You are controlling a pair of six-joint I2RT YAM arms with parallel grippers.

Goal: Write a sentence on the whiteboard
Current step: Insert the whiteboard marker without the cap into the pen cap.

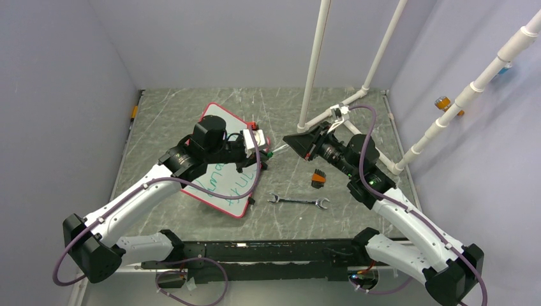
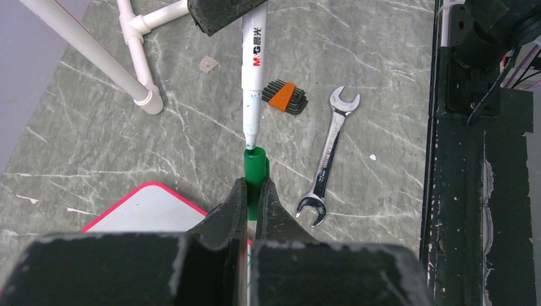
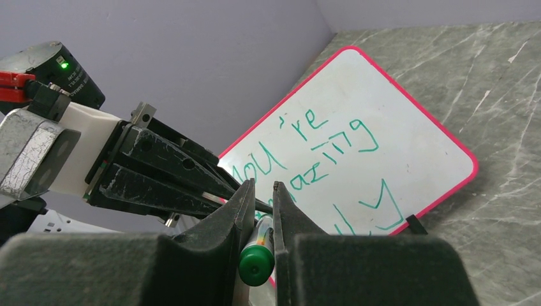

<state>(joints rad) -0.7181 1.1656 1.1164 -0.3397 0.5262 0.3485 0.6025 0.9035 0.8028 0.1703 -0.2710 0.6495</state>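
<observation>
**Top external.** Whiteboard (image 1: 220, 120): flat on the table (image 1: 191, 105), at 9 o'clock of the table's centre, one corner pointing to 12, partly under the left arm. Sentence (image 1: 224, 182): green lettering on the board's near part, too small to read here. Left gripper (image 1: 265, 155) and right gripper (image 1: 288, 141): tips facing each other just off the board's 3 o'clock edge. Wrench (image 1: 298, 201): at 5 o'clock of that meeting point. Hex key set (image 1: 318, 178): at 4 o'clock.

**Left wrist.** Left fingers clamped on a green cap (image 2: 256, 182), its mouth toward 12 o'clock. Marker (image 2: 253, 83): white barrel, its tip at the cap's mouth. White pipe (image 2: 137, 64): at 10 o'clock.

**Right wrist.** Right fingers pinched on the marker's barrel, its green butt end toward the camera. The whiteboard lies at 1 o'clock, red-framed. Lines legible: "you're", "amazing"; the lowest line is partly hidden.
</observation>
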